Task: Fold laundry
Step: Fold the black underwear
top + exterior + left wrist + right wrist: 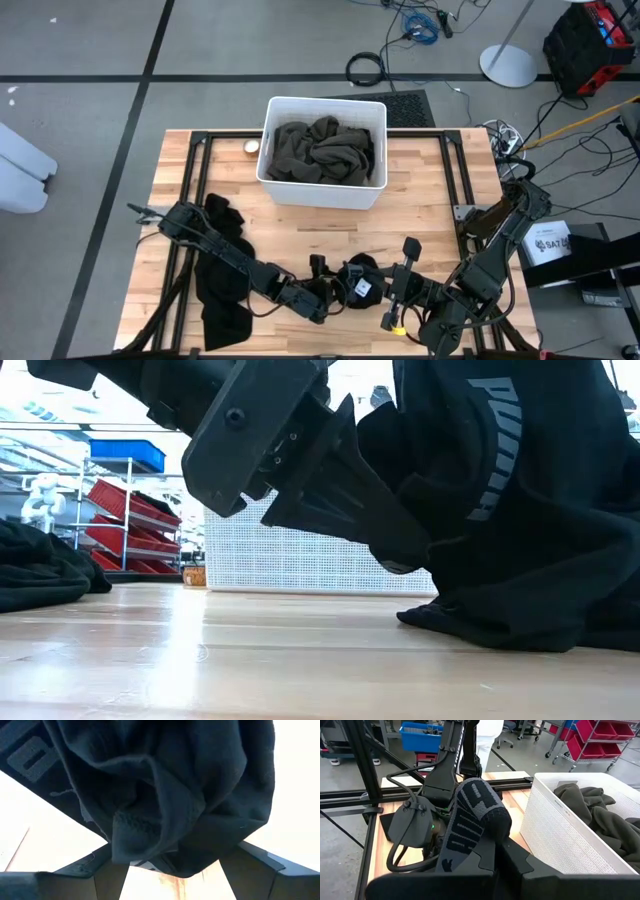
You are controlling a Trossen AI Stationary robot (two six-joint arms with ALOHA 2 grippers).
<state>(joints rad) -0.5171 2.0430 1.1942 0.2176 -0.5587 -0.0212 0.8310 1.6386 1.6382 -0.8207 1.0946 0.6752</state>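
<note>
A black garment [358,268] with a grey lettered band [470,820] hangs bunched near the table's front middle, and my right gripper [497,862] is shut on it. My left gripper [175,872] reaches in from the table's left, slanting down. Its open fingers stand on either side of the garment's hanging lower folds [165,825]; the low view shows this gripper [400,550] beside the cloth. A dark olive-grey garment [325,150] lies piled in the white bin [270,140]. My right gripper pinches the black garment beside its grey lettered band [480,837], which bulges over the shut fingers. The fingers come nearly level from the table's right. The cloth hangs bunched below them, its lower end [480,630] resting on the table. My left gripper has the folds between its open fingers; whether they touch, I cannot tell.
More black garments lie on the table's left side [222,215] and front left [222,305], also seen in the low view [40,565]. The bin's wall [560,835] stands at the far middle. Bare wood [330,225] lies between bin and grippers.
</note>
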